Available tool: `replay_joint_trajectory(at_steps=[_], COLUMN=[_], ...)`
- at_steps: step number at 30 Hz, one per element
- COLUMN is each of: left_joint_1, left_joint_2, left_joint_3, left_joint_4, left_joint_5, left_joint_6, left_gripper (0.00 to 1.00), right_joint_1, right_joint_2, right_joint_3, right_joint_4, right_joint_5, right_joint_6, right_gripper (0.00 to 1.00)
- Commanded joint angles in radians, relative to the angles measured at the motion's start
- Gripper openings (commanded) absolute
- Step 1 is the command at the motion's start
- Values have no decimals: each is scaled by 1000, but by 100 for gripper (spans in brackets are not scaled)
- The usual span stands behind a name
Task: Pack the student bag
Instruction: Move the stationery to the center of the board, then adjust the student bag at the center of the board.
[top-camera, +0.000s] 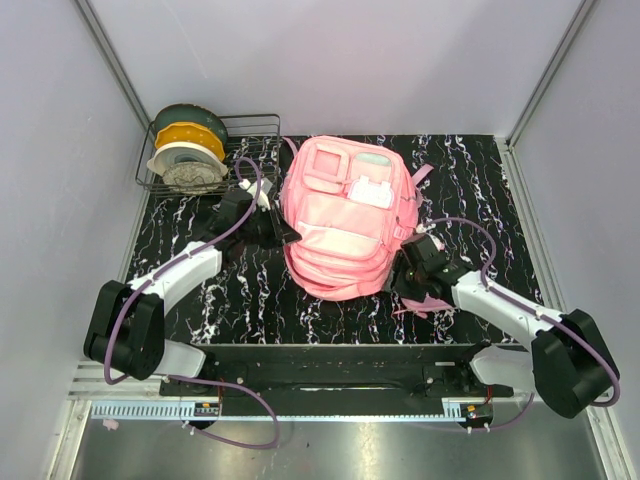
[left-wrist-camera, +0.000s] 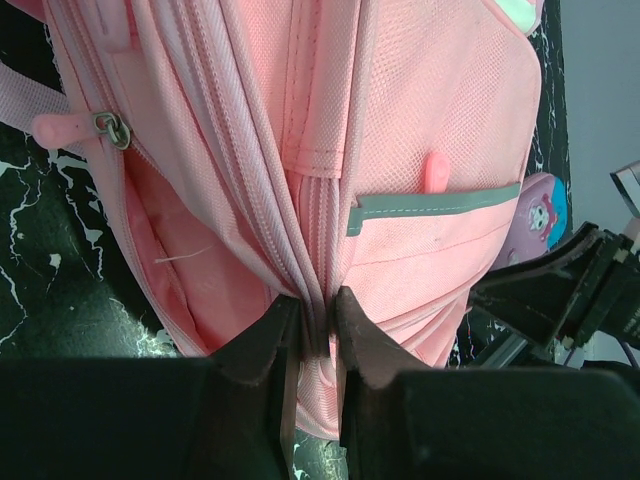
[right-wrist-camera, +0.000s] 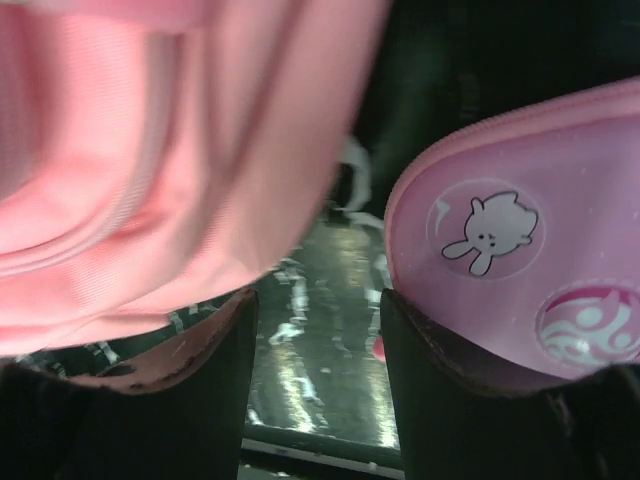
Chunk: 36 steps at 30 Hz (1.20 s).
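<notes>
Left gripper (left-wrist-camera: 315, 300) is pinched narrow on a fold of zip seam on the student bag (top-camera: 345, 225), a large pink backpack lying on the black marbled table (top-camera: 200, 300) between the 2 arms, its long axis running away from their bases. Right gripper (right-wrist-camera: 318, 310) stands partly open with only table between its jaws, the bag just to 1 side and a pink cartoon pencil case (right-wrist-camera: 520, 260) at the other finger, so this arm looks nearer to that case. No writing is readable; the case shows only pictures, one of them a white cartoon animal, and the bag has a pink zip pull (left-wrist-camera: 60, 128).
</notes>
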Motion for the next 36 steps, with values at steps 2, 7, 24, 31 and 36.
replay_joint_trajectory(at_steps=[2, 7, 24, 31, 36], left_joint_1=[-8, -17, -284, -117, 15], left_joint_2=[-45, -49, -132, -287, -208], left_joint_3=[9, -12, -69, 32, 66], left_joint_4=[31, 59, 51, -197, -184], left_joint_5=[122, 126, -138, -310, -214], left_joint_6=[24, -1, -57, 126, 180], left_gripper=[0, 0, 84, 99, 99], right_joint_1=[-96, -131, -204, -196, -158], right_joint_2=[-21, -133, 51, -87, -188], right_joint_3=[28, 68, 333, 228, 160], right_joint_4=[-150, -118, 8, 49, -43], right_joint_5=[160, 42, -71, -107, 59], right_joint_6=[-21, -69, 15, 73, 173], right_gripper=[59, 71, 100, 92, 94])
